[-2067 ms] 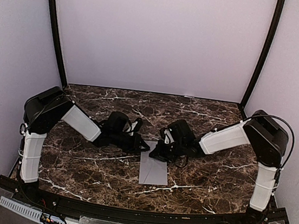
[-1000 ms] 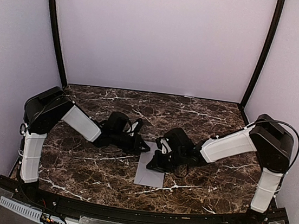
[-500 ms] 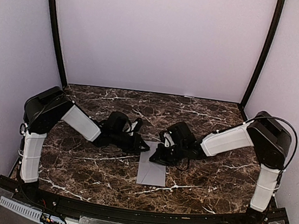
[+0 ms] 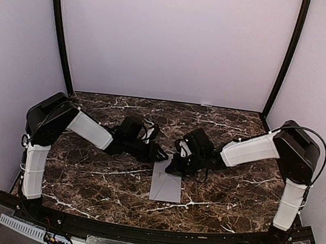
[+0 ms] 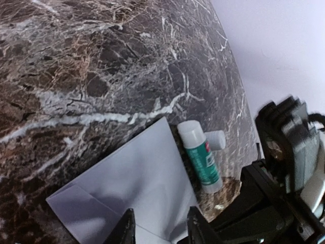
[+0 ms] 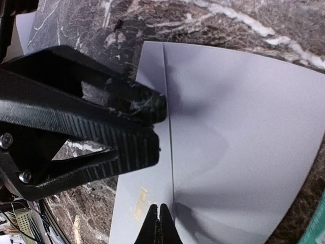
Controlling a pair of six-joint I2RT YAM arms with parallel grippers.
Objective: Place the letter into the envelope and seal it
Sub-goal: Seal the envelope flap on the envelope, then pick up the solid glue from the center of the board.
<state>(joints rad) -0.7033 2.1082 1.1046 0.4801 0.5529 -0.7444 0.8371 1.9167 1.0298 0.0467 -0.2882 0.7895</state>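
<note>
I see a pale grey-lavender envelope [image 4: 165,186] on a dark brown marble-patterned table [image 4: 96,179] veined white. The white-capped glue stick [image 5: 202,161] looks green-labelled, though its print is blurred.

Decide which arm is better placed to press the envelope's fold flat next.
The right arm, likely: jaws shut, tips down at the envelope's fold; the left arm's jaws hang parted over its edge.

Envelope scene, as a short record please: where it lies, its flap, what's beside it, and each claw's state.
envelope: flat on the marble table
flap: looks folded down
beside it: green glue stick, lying down
left claw: open, over the envelope
right claw: shut, tips over the envelope by its fold
</note>
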